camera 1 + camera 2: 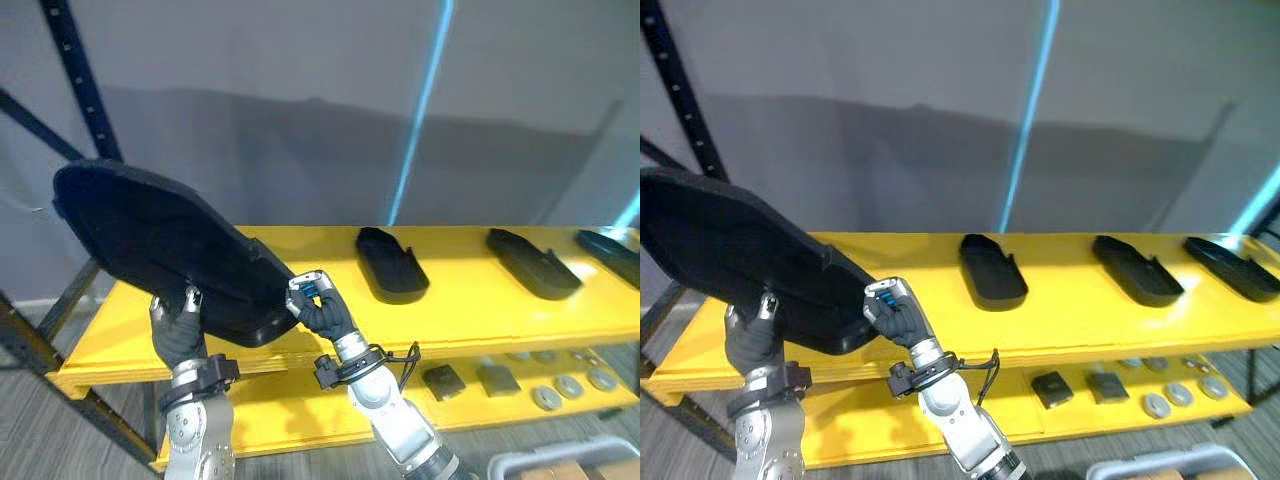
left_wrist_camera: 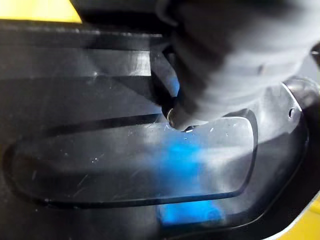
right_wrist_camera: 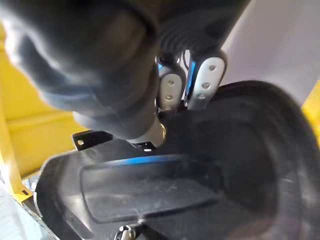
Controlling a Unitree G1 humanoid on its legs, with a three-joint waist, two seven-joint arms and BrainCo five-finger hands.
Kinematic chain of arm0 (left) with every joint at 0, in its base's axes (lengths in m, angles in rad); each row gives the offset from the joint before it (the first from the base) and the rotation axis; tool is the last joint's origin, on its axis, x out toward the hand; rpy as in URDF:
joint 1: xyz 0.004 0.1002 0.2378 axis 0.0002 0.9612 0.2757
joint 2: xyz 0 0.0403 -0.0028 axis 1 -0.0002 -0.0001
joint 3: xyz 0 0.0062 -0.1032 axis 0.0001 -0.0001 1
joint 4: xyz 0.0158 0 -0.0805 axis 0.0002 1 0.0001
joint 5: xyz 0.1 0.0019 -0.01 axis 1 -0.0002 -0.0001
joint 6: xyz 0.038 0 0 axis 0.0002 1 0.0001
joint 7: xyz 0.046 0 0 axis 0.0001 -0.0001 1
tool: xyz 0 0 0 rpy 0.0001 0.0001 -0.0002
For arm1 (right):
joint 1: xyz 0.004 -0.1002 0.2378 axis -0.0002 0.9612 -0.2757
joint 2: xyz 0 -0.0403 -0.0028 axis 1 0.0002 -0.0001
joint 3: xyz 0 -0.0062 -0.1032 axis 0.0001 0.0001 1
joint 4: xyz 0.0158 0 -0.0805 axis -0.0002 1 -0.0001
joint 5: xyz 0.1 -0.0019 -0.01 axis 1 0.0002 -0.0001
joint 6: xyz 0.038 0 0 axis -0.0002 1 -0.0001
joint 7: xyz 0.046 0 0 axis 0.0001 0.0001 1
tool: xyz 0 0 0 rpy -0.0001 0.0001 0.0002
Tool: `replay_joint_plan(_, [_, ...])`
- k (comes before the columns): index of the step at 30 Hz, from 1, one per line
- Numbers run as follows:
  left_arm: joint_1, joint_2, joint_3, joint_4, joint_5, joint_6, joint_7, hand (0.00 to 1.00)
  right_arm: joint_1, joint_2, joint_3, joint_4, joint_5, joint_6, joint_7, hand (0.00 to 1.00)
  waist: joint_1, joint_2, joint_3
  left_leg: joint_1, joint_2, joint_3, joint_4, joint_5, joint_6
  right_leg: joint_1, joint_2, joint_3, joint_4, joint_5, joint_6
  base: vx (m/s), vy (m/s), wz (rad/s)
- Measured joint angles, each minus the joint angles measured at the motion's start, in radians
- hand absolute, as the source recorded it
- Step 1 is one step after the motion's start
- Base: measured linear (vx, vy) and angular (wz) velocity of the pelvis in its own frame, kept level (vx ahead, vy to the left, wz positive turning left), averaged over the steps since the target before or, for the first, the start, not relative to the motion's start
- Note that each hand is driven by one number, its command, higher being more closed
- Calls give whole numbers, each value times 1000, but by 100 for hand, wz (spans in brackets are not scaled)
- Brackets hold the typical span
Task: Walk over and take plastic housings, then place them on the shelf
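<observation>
Surface: top yellow shelf board of a rack with black perforated uprights; lower yellow board beneath it. Grey wall behind, crossed by a slanting blue light streak. Grey plank floor below.

Task item: large black plastic housing, held tilted, far end raised, above the left end of the top board. Its near rim is level with the board's front edge.

Left robot hand: under the housing's near rim, thumb tip over the rim, clamping it.

Right robot hand: fingers curled over the rim at the housing's right near corner, gripping it.

Other stock, top board: three smaller black housings lying flat, well apart, at centre, right and far right. None touches the held housing.

Lower board, right part: two dark square blocks and several round metal discs.

Floor, lower right: rim of a white bin.
</observation>
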Motion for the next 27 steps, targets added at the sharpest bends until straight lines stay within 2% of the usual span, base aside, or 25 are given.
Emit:
replay_joint_plan(1, [-7,6,-2,13,0,4,-3,100,1,-1,-14,-1,7,1,1,100,-11,-14,10,-2,-38,-47,37,-27,-9,8,-15,17,-23,103,4,156,-284,132])
replay_joint_plan(2, [-7,2,-2,23,0,3,-5,100,1,-8,-14,-1,8,1,1,0,-12,-1,18,-2,-39,-62,49,-40,-17,11,-17,-3,-14,114,7,154,-258,96])
replay_joint_plan(3, [-7,4,-15,32,1,11,-8,100,0,-17,-18,-2,21,3,2,0,-4,31,22,-11,-17,-78,52,-49,-32,17,-4,-31,-38,121,-5,152,-213,58])
replay_joint_plan(4, [-13,10,-16,34,2,17,-18,100,0,-21,-21,-3,47,4,7,0,2,45,20,-27,7,-102,40,-49,-36,17,11,-56,-69,137,-23,136,-151,51])
replay_joint_plan(6, [-33,15,-16,67,0,33,-30,100,3,-27,-21,-3,79,13,17,0,5,46,20,-31,39,-128,13,-47,-54,22,30,-88,-95,145,-34,123,-162,35])
replay_joint_plan(7, [-32,23,-16,86,1,56,-38,100,12,-27,-18,-12,83,18,27,0,10,48,20,-24,54,-128,5,-47,-58,28,42,-96,-96,144,-36,108,-156,15])
replay_joint_plan(9, [-30,33,-17,105,18,88,-53,100,48,-32,-6,-47,116,21,39,0,8,48,21,-19,61,-127,15,-51,-65,46,47,-108,-98,136,-49,119,-103,20])
replay_joint_plan(10, [-31,40,-19,118,26,104,-58,100,90,-38,-3,-81,117,23,46,0,0,49,21,-20,59,-117,40,-60,-79,69,45,-127,-106,131,-57,141,-75,45])
replay_joint_plan(12, [-60,55,-19,176,65,115,-65,100,161,-62,-8,-134,147,25,55,0,-23,50,22,-44,72,14,85,-88,-114,117,31,-164,-143,130,-60,88,-34,68])
replay_joint_plan(13, [-104,66,-20,238,83,127,-68,100,195,-87,-24,-166,167,26,55,0,-28,55,22,-71,119,156,108,-93,-110,127,27,-190,-147,129,-62,15,-24,61])
replay_joint_plan(15, [-160,91,-20,319,108,137,-62,100,227,-108,-63,-197,201,26,55,0,-38,52,24,-107,186,294,130,-97,-115,124,13,-205,-149,128,-63,-32,-7,44])
replay_joint_plan(16, [-212,104,-20,380,113,145,-56,100,262,-120,-109,-224,205,26,55,0,-55,53,24,-130,231,367,122,-95,-114,120,-7,-219,-147,125,-59,-65,85,38])
replay_joint_plan(17, [-254,124,-17,428,117,150,-50,100,297,-122,-160,-255,223,26,53,0,-69,56,23,-130,264,400,83,-82,-106,104,-24,-212,-136,114,-41,-73,129,22])
replay_joint_plan(18, [-269,138,-15,445,118,151,-48,100,315,-123,-186,-276,233,25,52,0,-73,67,20,-124,280,398,52,-73,-114,92,-25,-205,-126,109,-30,-75,216,-16])
replay_joint_plan(19, [-291,179,-14,476,123,157,-47,100,354,-122,-233,-300,235,25,44,0,-84,67,20,-111,268,425,24,-20,-175,81,-39,-173,-119,107,-15,-51,278,-46])
replay_joint_plan(21, [-300,251,-4,511,127,174,-45,100,423,-122,-265,-330,242,23,39,0,-93,51,13,-82,231,476,5,-9,-159,98,-67,-100,-166,133,4,-10,338,-59])
replay_joint_plan(22, [-301,301,16,531,126,181,-45,100,470,-122,-268,-361,242,19,39,0,-103,44,9,-62,207,509,-6,-1,-140,106,-91,-71,-190,149,28,22,295,-44])
replay_joint_plan(24, [-321,370,30,570,125,189,-49,100,551,-121,-287,-417,240,9,47,0,-122,42,8,-47,180,541,-18,-4,-125,109,-116,-40,-211,166,54,31,264,-47])
replay_joint_plan(27, [-373,483,25,659,113,207,-83,100,665,-116,-334,-435,230,2,65,0,-135,37,5,-18,164,612,-42,-8,-112,92,-125,30,-220,179,74,32,166,-60])
